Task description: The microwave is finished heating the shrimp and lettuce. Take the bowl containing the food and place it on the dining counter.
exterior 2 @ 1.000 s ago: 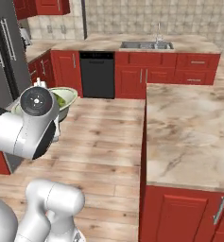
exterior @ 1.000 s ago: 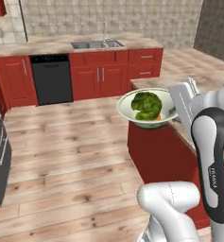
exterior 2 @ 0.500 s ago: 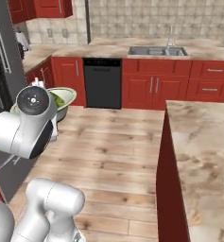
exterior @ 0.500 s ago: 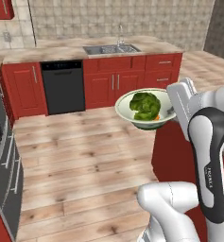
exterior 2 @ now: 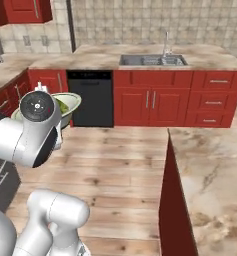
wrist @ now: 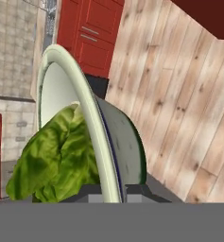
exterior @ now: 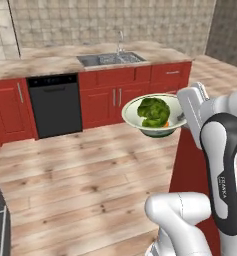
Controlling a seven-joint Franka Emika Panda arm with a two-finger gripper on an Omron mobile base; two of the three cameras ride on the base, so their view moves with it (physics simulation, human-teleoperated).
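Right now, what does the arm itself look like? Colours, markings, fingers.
The arm is glossy white with rounded links and dark grey joint sections; one dark band carries small pale lettering. In the right base view a round dark joint cap shows. The gripper has two small dark fingertips.

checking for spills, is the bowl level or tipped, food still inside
Roughly level: the bowl, pinched at its rim by the gripper, carries the lettuce and an orange shrimp piece.

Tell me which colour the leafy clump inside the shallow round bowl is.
Dark green; the leafy clump shows best in the left base view.
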